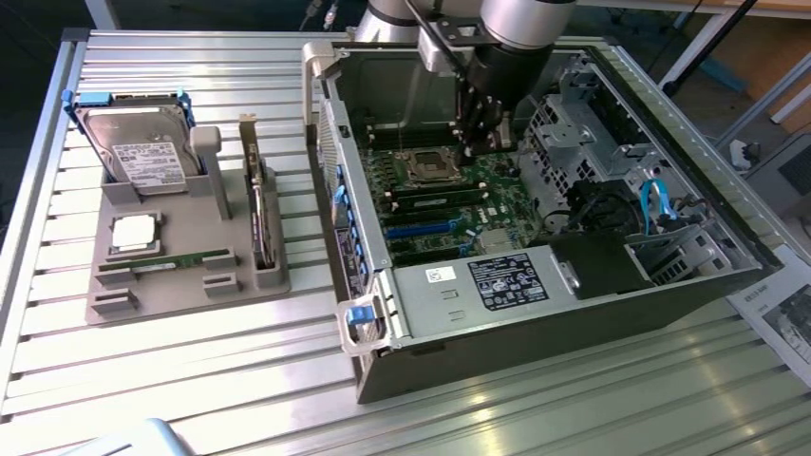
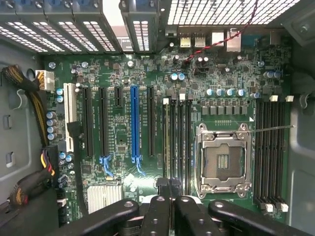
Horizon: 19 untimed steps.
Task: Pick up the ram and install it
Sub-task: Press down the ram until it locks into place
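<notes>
the hand (image 1: 485, 142) is held closed and empty inside the computer case (image 1: 659, 285) above the motherboard (image 2: 147, 123), while the ram (image 1: 178, 260) is left in the grey holder (image 1: 190, 285) on the surface, so a slot could be struck.

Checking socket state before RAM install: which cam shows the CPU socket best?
Wrist view. It looks straight down on the CPU socket: metal frame, open contact area and latch lever all show, beside the memory slots. The exterior view shows the same socket small and at an angle, next to the tool.
</notes>
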### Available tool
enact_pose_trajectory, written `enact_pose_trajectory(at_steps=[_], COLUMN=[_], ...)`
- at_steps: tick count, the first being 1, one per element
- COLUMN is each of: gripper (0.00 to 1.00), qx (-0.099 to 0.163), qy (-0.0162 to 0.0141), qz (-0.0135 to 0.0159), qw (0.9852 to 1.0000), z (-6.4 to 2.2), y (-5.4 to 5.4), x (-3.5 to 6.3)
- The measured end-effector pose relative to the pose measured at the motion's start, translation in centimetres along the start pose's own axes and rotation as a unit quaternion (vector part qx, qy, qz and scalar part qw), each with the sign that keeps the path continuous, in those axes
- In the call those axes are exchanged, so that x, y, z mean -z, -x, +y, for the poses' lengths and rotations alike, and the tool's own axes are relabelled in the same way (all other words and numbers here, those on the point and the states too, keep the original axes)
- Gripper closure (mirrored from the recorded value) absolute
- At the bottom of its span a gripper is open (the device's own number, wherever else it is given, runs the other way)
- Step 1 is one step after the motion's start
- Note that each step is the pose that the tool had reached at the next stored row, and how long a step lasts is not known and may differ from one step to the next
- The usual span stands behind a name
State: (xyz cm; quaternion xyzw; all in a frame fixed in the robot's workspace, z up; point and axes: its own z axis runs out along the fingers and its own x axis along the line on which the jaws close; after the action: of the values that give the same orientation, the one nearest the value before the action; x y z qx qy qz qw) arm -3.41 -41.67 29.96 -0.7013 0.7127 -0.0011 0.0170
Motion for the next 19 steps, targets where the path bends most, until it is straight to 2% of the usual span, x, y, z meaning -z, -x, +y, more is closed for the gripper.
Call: enact_pose_trajectory(at_steps=[1, 2, 10, 12, 19], gripper=[0.90, 0.90, 0.90, 0.90, 0.90], qx=[0.000, 0.000, 0.000, 0.000, 0.000], qy=[0.0052, 0.0063, 0.0067, 0.0070, 0.0110], qz=[0.0001, 0.0001, 0.0000, 0.0000, 0.0001], qw=[1.0000, 1.0000, 1.0000, 1.0000, 0.9999], z=[-0.09, -0.10, -0.11, -0.11, -0.15], y=[0.0, 0.0, 0.0, 0.0, 0.0], x=[0.00, 0.01, 0.27, 0.70, 2.08])
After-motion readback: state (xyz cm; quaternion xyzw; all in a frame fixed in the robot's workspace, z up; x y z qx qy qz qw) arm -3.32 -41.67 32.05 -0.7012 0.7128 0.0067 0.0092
